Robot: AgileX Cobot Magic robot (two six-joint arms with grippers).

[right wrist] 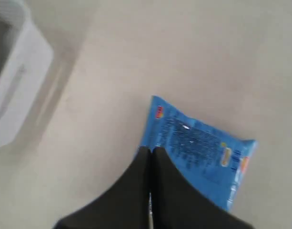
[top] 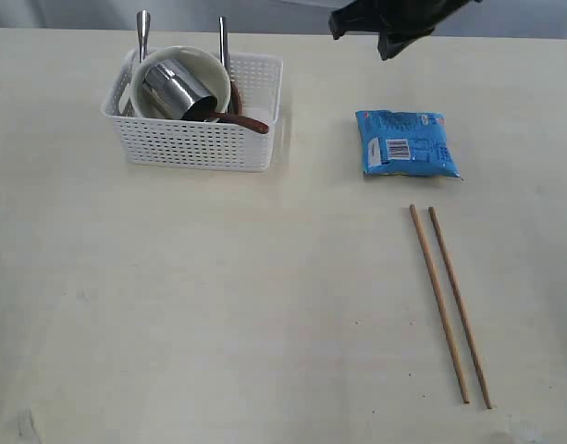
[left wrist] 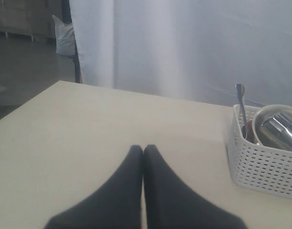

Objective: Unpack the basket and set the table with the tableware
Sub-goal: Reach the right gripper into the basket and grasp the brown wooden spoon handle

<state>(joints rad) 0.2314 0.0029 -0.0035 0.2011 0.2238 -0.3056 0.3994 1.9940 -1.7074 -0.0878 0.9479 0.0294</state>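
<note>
- Exterior view: the basket [top: 200, 143] stood far left on the table [top: 218, 324], fully packed. The cup [top: 177, 91] lay tilted inside the bowl [top: 186, 57], two steel handles [top: 142, 32] stuck up behind it, and a dark red spoon [top: 248, 121] rested at the rim, likely nested to save room. The chopsticks [top: 449, 301] lay side by side at the near right, apparently already set out, and the blue packet [top: 408, 143] lay just beyond them. The right gripper [top: 392, 48] hung above the far edge.
- Left wrist view: the left gripper [left wrist: 144, 149] had its jaws pressed together on nothing. It hovered over bare table, well left of the basket, probably parked clear of the other arm.
- Right wrist view: the right gripper's jaws met tip to tip and empty over the packet's edge, not clasping it. The basket showed only as a white blur.
</note>
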